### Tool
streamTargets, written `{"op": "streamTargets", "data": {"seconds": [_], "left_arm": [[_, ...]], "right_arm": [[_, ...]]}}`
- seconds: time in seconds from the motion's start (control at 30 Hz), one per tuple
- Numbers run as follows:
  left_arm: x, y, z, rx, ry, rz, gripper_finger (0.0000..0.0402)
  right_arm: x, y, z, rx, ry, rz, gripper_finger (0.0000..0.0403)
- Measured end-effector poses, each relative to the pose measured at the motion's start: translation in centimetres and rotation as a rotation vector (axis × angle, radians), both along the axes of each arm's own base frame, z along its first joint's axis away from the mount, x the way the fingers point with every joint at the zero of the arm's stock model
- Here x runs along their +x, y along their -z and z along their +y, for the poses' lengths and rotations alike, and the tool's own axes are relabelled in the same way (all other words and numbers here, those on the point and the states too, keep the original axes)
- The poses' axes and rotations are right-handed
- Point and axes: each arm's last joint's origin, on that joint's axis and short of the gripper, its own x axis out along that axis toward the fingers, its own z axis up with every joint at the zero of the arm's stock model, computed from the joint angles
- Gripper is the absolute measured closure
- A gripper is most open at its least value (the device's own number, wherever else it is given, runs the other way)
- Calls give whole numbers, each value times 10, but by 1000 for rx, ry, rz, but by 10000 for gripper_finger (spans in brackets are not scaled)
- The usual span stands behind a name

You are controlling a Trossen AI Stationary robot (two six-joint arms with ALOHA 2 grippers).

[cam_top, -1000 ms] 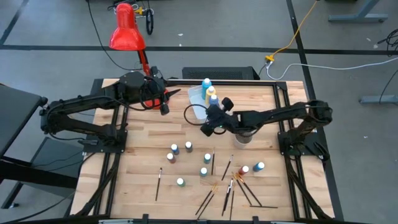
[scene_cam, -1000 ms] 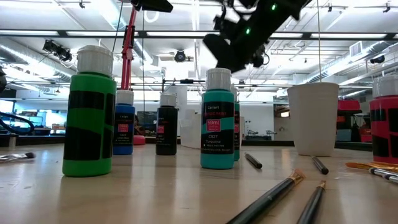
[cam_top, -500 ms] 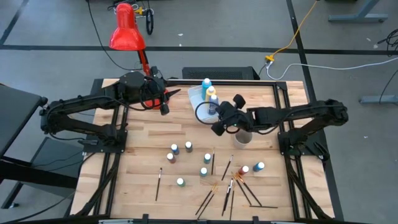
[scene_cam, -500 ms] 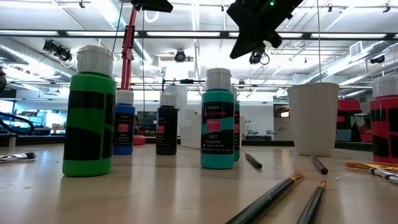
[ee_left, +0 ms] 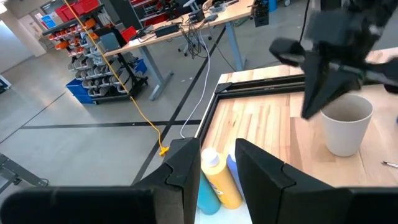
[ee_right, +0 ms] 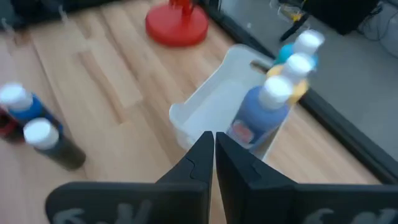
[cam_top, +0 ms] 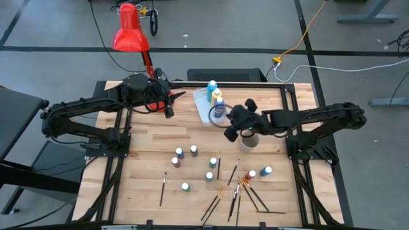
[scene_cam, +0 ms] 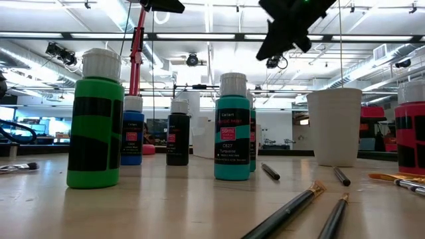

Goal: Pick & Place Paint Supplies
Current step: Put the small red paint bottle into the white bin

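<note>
Pale wood table [cam_top: 147, 166], two dark arms above it.
White rectangular tub [cam_top: 203, 102] at far centre holds three white-capped bottles [cam_top: 217, 101]; more bottles [cam_top: 193, 151] and thin brushes [cam_top: 163, 188] lie near. Right gripper [cam_top: 228, 134], fingers together and empty, hovers beside a white cup [cam_top: 250, 140]; left gripper [cam_top: 169, 112], fingers slightly apart, waits far left.

arms: two, dark matte black, jointed segments | left gripper [cam_top: 170, 102]: two flat black fingers [ee_left: 256, 167] with blunt angled tips | right gripper [cam_top: 229, 135]: two slim black fingers [ee_right: 193, 163], smooth-faced | cables: black loops beside the left gripper's wrist | lights: small green glow on the right wrist housing behind its gripper
</note>
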Motion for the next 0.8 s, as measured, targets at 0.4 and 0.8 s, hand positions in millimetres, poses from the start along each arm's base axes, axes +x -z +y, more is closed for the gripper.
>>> {"op": "streamTargets", "data": {"seconds": [0.4, 0.8], "left_arm": [[0, 0, 0, 0, 0, 0, 292], [0, 0, 0, 0, 0, 0, 292]], "right_arm": [[-6, -25, 2, -68, -75, -287, 383], [-9, 25, 9, 186, -222, -391, 383]]}}
